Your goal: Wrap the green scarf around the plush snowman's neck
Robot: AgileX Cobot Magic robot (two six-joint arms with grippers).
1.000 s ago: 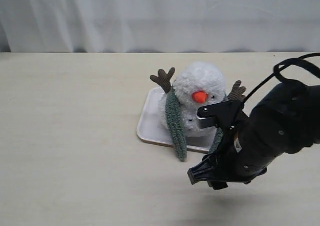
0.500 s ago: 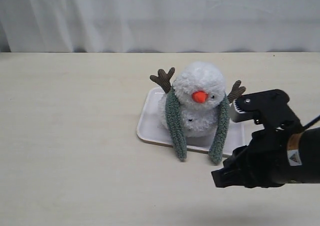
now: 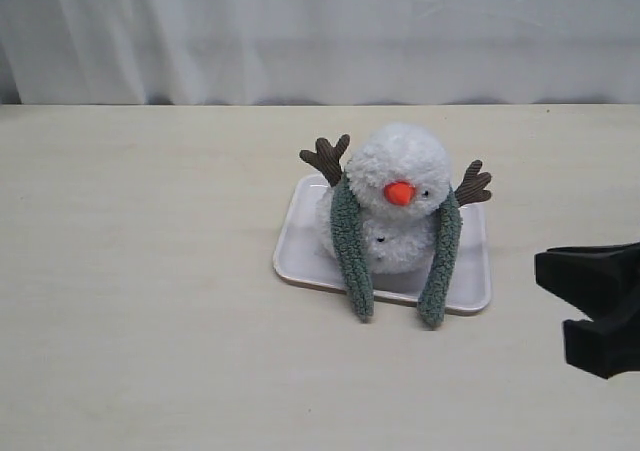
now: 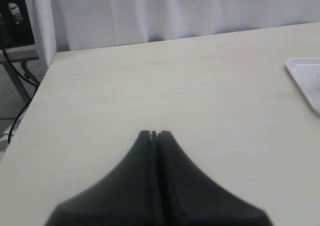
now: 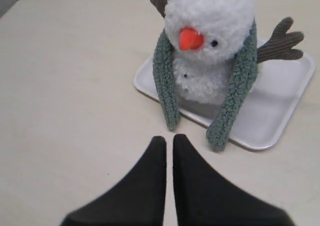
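Observation:
The plush snowman (image 3: pixel 402 203) sits upright on a white tray (image 3: pixel 300 241), orange nose facing forward. The green scarf (image 3: pixel 351 243) runs behind the snowman's neck, and both of its ends hang down the front, the other end (image 3: pixel 441 261) reaching the tray's front rim. In the right wrist view the snowman (image 5: pixel 210 20) and scarf (image 5: pixel 234 93) lie ahead of my right gripper (image 5: pixel 169 140), which is shut, empty and clear of them. My right arm (image 3: pixel 600 311) shows at the right edge. My left gripper (image 4: pixel 155 134) is shut and empty over bare table, far from the toy.
The pale wooden table (image 3: pixel 150 271) spreads around the tray. A white curtain (image 3: pixel 320 31) hangs behind the table's far edge. In the left wrist view a corner of the tray (image 4: pixel 306 78) shows, and the table's edge (image 4: pixel 37 93) with cables beyond it.
My right arm has pulled back from the snowman's front to the right edge of the exterior view. The scarf's right end, earlier behind the gripper, now hangs free.

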